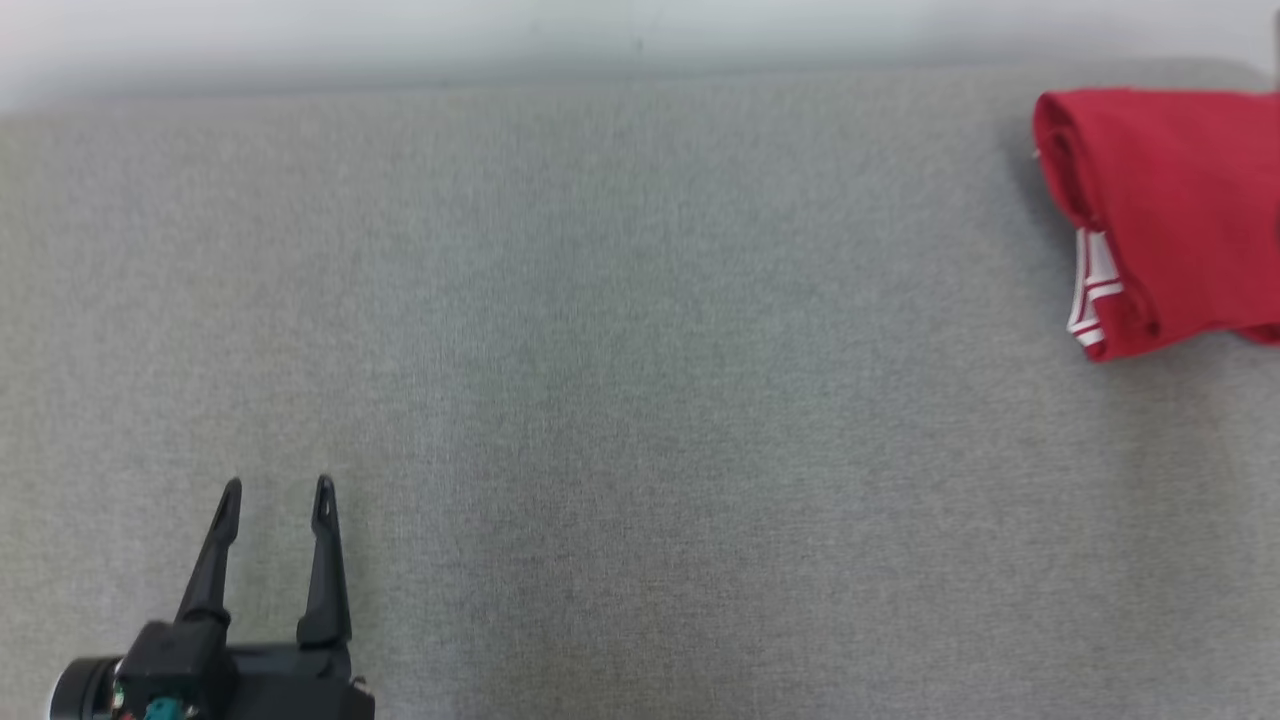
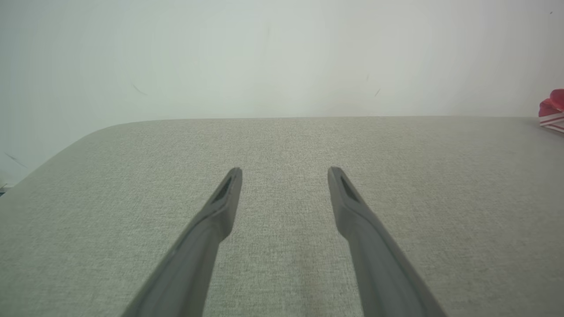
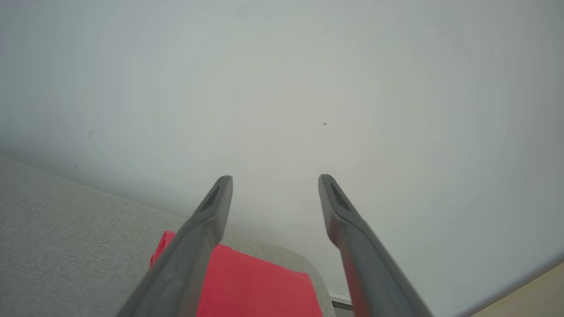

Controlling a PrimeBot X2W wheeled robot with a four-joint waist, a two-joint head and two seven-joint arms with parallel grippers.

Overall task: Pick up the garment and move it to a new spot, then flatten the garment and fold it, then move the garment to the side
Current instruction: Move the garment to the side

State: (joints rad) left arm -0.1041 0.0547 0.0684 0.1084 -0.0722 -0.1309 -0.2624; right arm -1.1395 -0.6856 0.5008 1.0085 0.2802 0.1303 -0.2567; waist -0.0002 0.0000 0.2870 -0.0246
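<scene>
A: Where's the garment (image 1: 1170, 210)?

B: Folded, at the far right of the table (image 1: 600, 350), running off the head view's right border. White-striped trim (image 1: 1090, 295) pokes out of its near end

A: And the grippers?

B: Left gripper (image 1: 277, 490) hovers on the left, well apart from the cloth, fingers wide with nothing between them. Right gripper (image 3: 275, 179) hangs above the garment, fingers wide too and holding nothing, aimed at the wall (image 3: 308, 88)

A: So what could spoil it?

B: Mostly the edge. In the right wrist view the cloth lies near the table's far corner. A nudge from that arm as it pulls away could push part of it over, and the weight might drag the rest off

A: Would the fold hold?

B: I think it's loose. The left side looks rolled and puffy, so a fingertip catching a layer could lift it and undo the fold

A: Anything else?

B: I can't tell how much of it hangs past the right side, so it may sit worse than it seems
</scene>
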